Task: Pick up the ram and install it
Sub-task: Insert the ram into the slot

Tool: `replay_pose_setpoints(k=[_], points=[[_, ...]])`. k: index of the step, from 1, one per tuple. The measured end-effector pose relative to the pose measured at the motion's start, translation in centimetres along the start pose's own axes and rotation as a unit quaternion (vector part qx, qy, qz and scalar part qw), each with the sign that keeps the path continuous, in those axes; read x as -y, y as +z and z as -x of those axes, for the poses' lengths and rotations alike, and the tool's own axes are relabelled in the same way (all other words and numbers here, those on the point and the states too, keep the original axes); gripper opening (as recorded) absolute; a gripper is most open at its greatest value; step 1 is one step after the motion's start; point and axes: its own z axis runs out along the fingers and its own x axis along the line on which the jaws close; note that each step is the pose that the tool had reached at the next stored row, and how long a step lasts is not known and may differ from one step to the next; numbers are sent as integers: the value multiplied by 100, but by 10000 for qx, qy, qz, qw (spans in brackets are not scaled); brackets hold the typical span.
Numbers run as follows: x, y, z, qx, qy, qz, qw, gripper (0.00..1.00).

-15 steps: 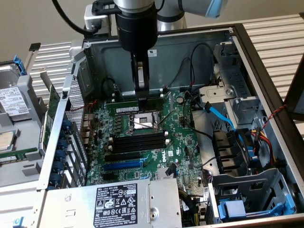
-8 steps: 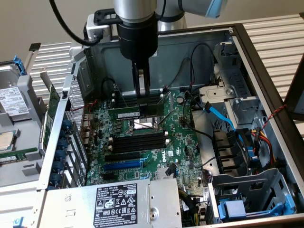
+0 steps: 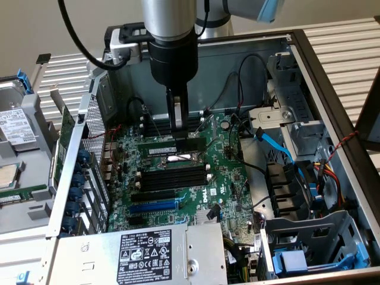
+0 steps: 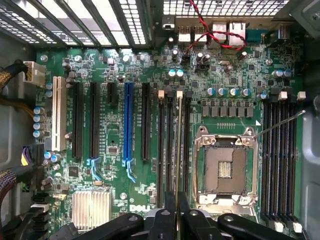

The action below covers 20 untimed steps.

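My gripper (image 3: 178, 134) hangs straight down over the green motherboard (image 3: 228, 178) inside an open computer case. It is shut on the ram (image 3: 169, 149), a thin dark-green stick with a white sticker, held level a little above the board. In the wrist view the ram (image 4: 178, 150) appears edge-on as a thin pale line running out from the gripper (image 4: 177, 216). It lies lengthwise over a bank of long black memory slots (image 4: 170, 145) beside the CPU socket (image 4: 225, 167). I cannot tell whether its lower edge touches a slot.
A second bank of black slots (image 4: 280, 155) sits on the socket's other side. A blue expansion slot (image 4: 129, 120) and a heatsink (image 4: 91, 209) lie further off. The power supply (image 3: 142, 255), drive cages (image 3: 309, 249), blue cables (image 3: 273, 145) and case walls (image 3: 320, 89) close in around the board.
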Motion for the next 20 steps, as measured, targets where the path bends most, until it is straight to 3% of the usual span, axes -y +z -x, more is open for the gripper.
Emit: replay_pose_setpoints(k=[5, 14, 20], points=[[0, 18, 0, -5, 0, -8, 10000, 13], [0, 73, -16, -151, -1, -18, 9999, 13], [-18, 161, -22, -159, -2, -23, 9999, 13]])
